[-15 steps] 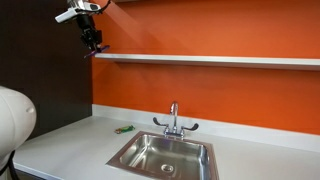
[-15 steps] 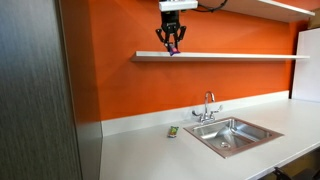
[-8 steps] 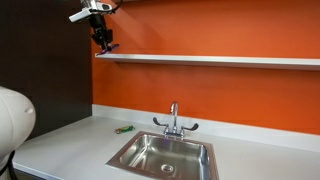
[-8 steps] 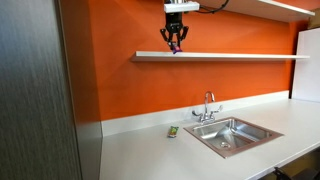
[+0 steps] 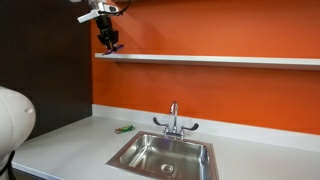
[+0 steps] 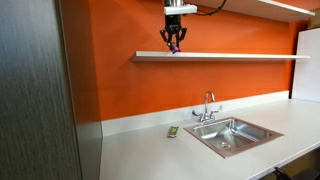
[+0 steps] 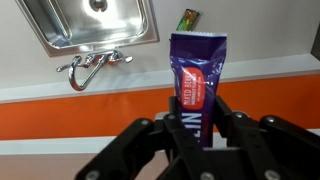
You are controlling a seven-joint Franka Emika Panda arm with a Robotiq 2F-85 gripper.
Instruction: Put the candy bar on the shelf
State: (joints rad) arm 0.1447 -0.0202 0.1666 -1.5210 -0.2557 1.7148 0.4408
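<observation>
Against the orange wall [image 6: 110,90], we hold the candy bar [image 7: 198,85] clamped around its middle in our jaws just above the left end of the shelf [image 6: 230,56], where, we reckon, letting go too near the front lip could tumble it onto the worktop [image 6: 140,150].

The jaws partly hide the candy bar [image 7: 197,82].

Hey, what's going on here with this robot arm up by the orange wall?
The arm's gripper is shut on a purple-wrapped candy bar and holds it high on the wall, just above one end of the long white shelf. The bar has not been let go yet. Far below, a small green object lies on the countertop beside the steel sink.
</observation>
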